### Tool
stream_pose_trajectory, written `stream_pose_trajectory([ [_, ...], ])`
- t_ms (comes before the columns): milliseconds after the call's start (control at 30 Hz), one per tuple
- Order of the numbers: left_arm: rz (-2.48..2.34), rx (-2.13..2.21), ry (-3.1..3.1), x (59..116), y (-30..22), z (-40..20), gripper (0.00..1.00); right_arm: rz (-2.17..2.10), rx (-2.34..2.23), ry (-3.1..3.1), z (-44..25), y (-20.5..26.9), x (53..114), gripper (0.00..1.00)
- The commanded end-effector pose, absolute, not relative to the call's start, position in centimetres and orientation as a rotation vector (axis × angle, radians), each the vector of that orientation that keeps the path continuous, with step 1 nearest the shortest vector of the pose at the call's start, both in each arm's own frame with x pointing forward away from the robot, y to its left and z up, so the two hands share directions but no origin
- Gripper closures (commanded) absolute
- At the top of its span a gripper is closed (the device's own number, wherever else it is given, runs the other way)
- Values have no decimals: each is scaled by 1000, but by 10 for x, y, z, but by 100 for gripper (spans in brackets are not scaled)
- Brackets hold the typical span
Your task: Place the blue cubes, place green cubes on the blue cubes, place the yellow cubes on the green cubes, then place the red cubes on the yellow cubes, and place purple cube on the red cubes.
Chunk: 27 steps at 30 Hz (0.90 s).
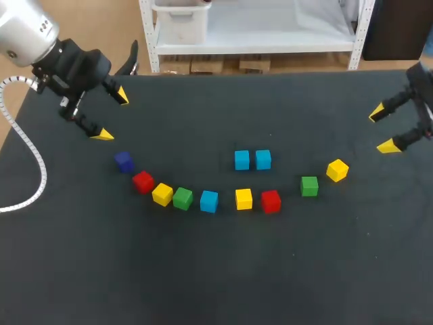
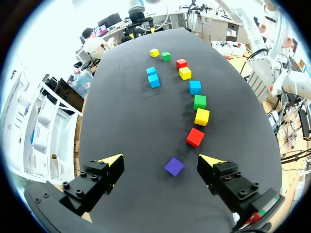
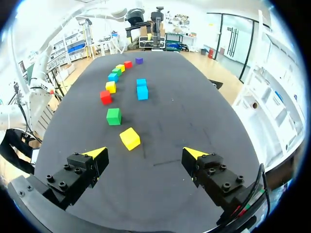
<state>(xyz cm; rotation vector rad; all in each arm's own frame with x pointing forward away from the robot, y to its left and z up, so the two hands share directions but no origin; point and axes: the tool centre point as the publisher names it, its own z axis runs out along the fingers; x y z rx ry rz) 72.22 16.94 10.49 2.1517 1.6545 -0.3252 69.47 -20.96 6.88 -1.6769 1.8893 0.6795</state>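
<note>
Loose cubes lie in a curved row on the black table (image 1: 216, 271): purple cube (image 1: 123, 161), red (image 1: 143, 181), yellow (image 1: 162, 194), green (image 1: 183, 198), blue (image 1: 209, 201), yellow (image 1: 243, 199), red (image 1: 270, 201), green (image 1: 309, 185), yellow (image 1: 337, 170). Two blue cubes (image 1: 242, 160) (image 1: 263, 159) sit side by side behind the row. My left gripper (image 1: 112, 115) hangs open above the far left, with the purple cube (image 2: 174, 166) just ahead between its fingers (image 2: 112, 160). At the far right my right gripper (image 1: 382, 129) is open and empty, the end yellow cube (image 3: 130, 138) ahead of it.
Nothing is stacked; every cube rests singly on the table. Bare tabletop stretches in front of the row (image 1: 216, 271) and behind the blue pair (image 1: 257, 108). The table's back edge (image 1: 270, 73) borders a white shelf unit.
</note>
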Motion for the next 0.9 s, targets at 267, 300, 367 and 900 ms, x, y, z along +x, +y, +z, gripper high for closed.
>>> stream_pose_trajectory([
  [267,-324,2153,1653,723,170,105,0,678,-1677,1892,70,-209,694,0],
  [300,-324,2153,1653,723,170,105,0,678,-1677,1892,70,-209,694,0],
  [367,-304,2160,1678,715,166,105,0,678,-1677,1892,70,-209,694,0],
  [900,-114,2157,1906,652,81,73,0,678,-1677,1892,70,-209,694,0],
])
